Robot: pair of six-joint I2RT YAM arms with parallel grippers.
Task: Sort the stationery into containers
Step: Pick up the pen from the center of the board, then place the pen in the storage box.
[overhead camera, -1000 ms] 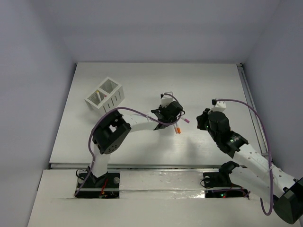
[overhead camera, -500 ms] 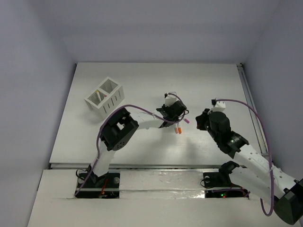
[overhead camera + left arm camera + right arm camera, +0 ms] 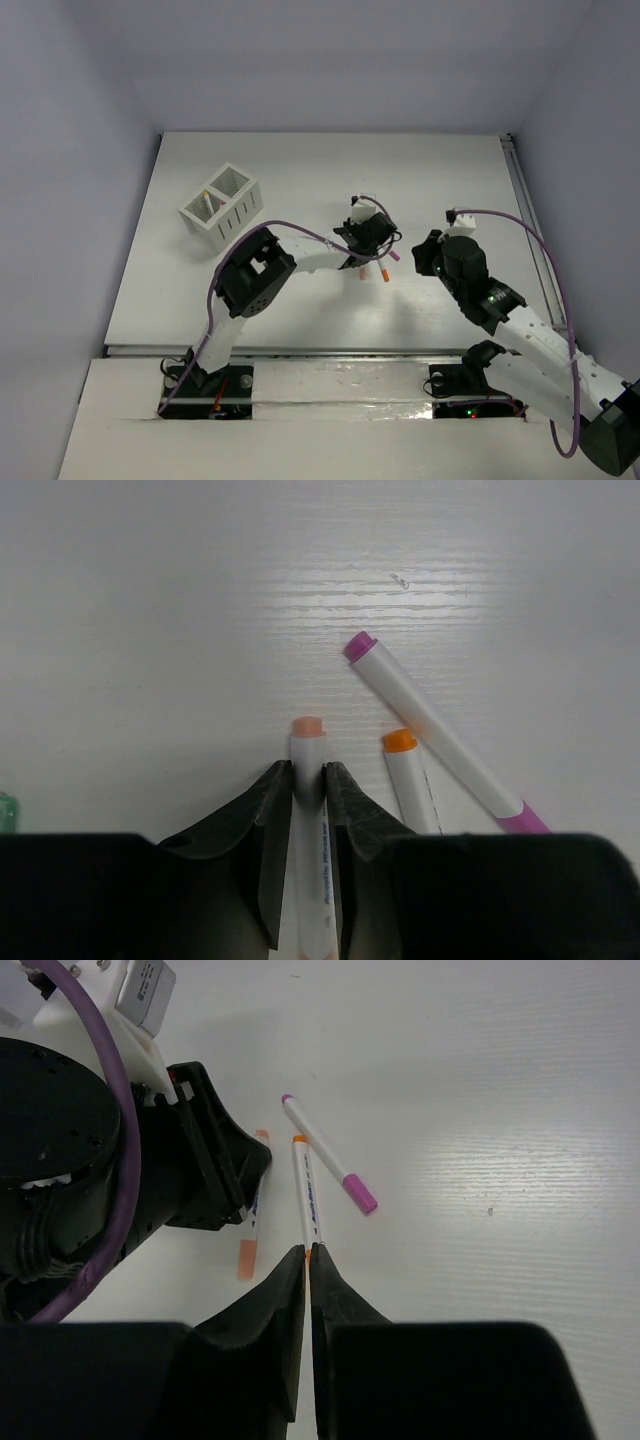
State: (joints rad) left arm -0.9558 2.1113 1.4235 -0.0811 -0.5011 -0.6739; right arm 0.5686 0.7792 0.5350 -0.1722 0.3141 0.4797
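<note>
My left gripper (image 3: 308, 770) is down at the table, shut on a white pen with a pale orange tip (image 3: 308, 726); the jaws press both its sides. Right of it lie an orange-capped pen (image 3: 410, 780) and a magenta-capped pen (image 3: 430, 730). A mint-green piece (image 3: 4, 811) shows at the left edge. In the top view my left gripper (image 3: 366, 256) stands over the pens at mid-table. My right gripper (image 3: 308, 1252) is shut and empty, above the orange-capped pen (image 3: 304, 1185). The white two-compartment box (image 3: 238, 208) stands at the far left with a yellow-tipped pen (image 3: 207, 201) inside.
My right gripper (image 3: 426, 255) hovers just right of the pens, close to my left wrist (image 3: 90, 1160). A purple cable (image 3: 300, 238) loops over the left arm. A rail (image 3: 522, 190) runs along the table's right edge.
My left gripper has shifted a little to the right and settled over the pens, which have shifted slightly. My right arm has not moved.
</note>
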